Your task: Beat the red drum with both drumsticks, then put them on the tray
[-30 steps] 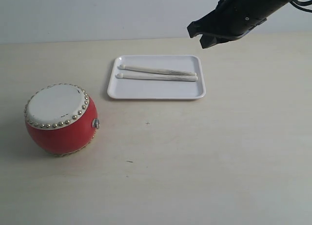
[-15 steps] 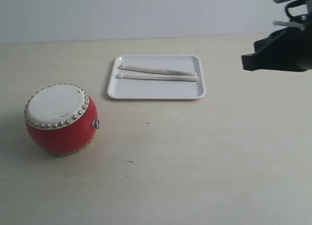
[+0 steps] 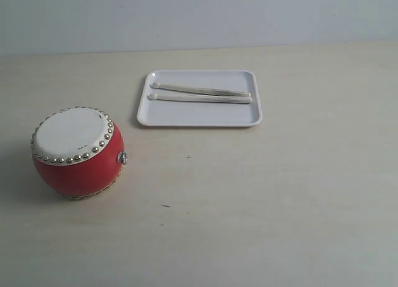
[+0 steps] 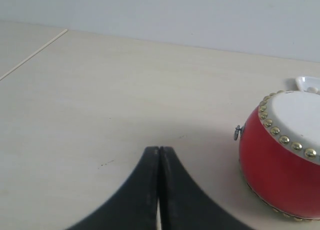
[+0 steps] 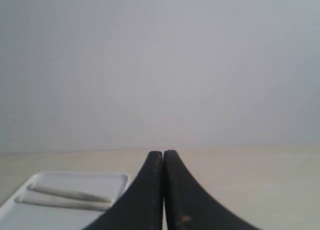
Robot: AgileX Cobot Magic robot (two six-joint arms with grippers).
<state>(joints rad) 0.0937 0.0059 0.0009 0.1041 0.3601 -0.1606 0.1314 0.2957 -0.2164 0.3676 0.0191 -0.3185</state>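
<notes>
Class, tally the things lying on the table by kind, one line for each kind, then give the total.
Red drum: 1
Drumsticks: 2
Tray: 1
Total: 4

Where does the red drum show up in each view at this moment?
Exterior: the red drum stands left of the tray, apart from it.
Left wrist: the red drum sits near the shut left gripper, cut by the frame edge.
Right wrist: not in it.
Shared landmark: the tray, in all three views.
</notes>
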